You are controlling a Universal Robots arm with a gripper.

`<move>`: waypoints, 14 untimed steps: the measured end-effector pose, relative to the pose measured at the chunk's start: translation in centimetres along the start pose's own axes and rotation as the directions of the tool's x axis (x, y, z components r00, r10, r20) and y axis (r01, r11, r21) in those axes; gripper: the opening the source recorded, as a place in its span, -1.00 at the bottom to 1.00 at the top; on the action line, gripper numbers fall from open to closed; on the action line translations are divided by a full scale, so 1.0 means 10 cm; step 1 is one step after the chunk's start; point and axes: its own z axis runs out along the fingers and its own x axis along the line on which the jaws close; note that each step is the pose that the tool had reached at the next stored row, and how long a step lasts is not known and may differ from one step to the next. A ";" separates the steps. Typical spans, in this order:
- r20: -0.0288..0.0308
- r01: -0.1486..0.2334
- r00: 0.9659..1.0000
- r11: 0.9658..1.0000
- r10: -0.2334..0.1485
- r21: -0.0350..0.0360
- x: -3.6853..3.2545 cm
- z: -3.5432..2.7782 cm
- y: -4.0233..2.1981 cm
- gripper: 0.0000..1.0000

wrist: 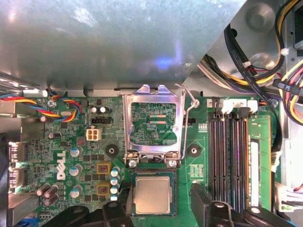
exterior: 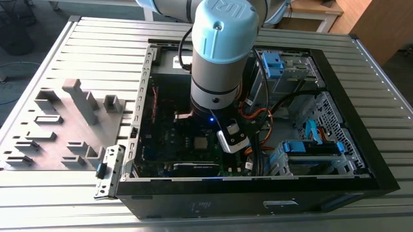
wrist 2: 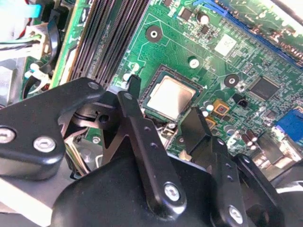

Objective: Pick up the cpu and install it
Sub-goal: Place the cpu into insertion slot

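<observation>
The cpu [wrist: 152,194], a square chip with a dull silvery top, lies flat in the socket on the green motherboard [wrist: 80,142]. It also shows as a pale square [exterior: 201,142] in the exterior view and at an angle in the second wrist view [wrist 2: 170,97]. My gripper [wrist 2: 164,100] hangs just above it, open, with one black finger [wrist 2: 137,118] on each side of the chip and a gap to its edges. The socket's metal load plate [wrist: 154,120] stands flipped open beside the cpu, its lever [wrist: 189,106] raised.
The open computer case [exterior: 361,186] lies on a slatted metal table [exterior: 90,48]. Black memory slots [wrist: 229,156] run beside the socket, and cable bundles [wrist: 255,71] hang nearby. A grey metal box [wrist: 118,42] overhangs the board. A grey tray with blocks [exterior: 65,125] sits at the exterior view's left.
</observation>
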 end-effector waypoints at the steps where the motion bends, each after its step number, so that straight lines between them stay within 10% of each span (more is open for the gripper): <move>1: 0.000 0.000 1.000 1.000 0.000 0.000 0.000 -0.002 0.000 0.22; 14: 0.000 0.000 1.000 1.000 0.000 0.000 0.000 -0.017 0.000 -0.18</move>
